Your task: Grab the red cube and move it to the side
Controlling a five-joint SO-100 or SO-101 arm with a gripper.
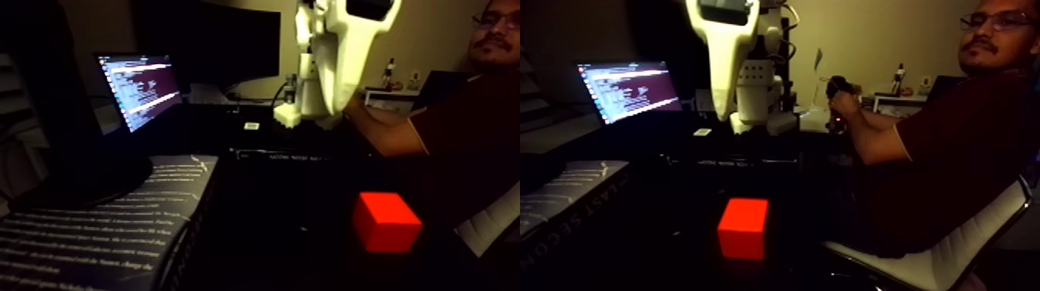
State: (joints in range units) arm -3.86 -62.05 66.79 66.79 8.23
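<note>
The red cube (pixel 385 222) rests on the dark table, in the lower right of the left half of the fixed view. The right half shows the same red cube (pixel 743 227) face-on. My white gripper (pixel 334 104) hangs down from the top edge, high above the cube and farther back. In the right half, the gripper (pixel 723 112) tapers to a single visible tip. Nothing is between gripper and cube. I cannot tell how the jaws stand.
A lit laptop (pixel 139 89) stands at the back left. A closed book (pixel 100 224) lies at the front left. A person in a dark red shirt (pixel 952 147) sits on a white chair (pixel 944 251) at the right, with a hand (pixel 842 97) near the arm's base.
</note>
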